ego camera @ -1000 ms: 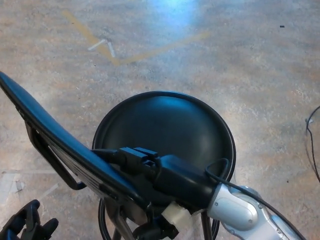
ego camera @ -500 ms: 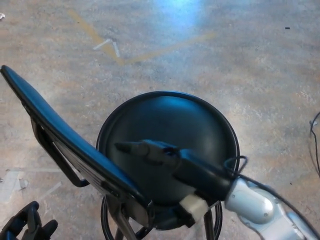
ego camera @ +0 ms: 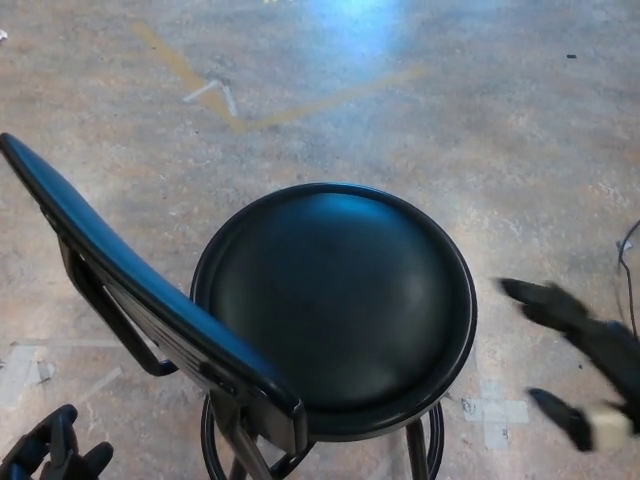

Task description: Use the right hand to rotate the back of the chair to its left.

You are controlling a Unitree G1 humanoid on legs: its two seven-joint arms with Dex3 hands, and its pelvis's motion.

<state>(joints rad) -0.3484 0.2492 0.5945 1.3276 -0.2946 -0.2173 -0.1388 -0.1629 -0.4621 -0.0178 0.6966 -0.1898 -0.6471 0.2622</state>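
The black round-seated chair (ego camera: 335,305) stood on the mottled concrete floor (ego camera: 480,110), its backrest (ego camera: 130,285) at left. The right hand (ego camera: 575,360), blurred, hung beside it, fingers spread, empty. The left hand's (ego camera: 50,455) fingers couldn't be judged.

The round seat (ego camera: 335,300) of the chair sits in the middle with open floor (ego camera: 480,120) far behind it and to its right. The chair back (ego camera: 130,285) slants across the near left and blocks that side. A cable (ego camera: 628,250) lies at the right edge.
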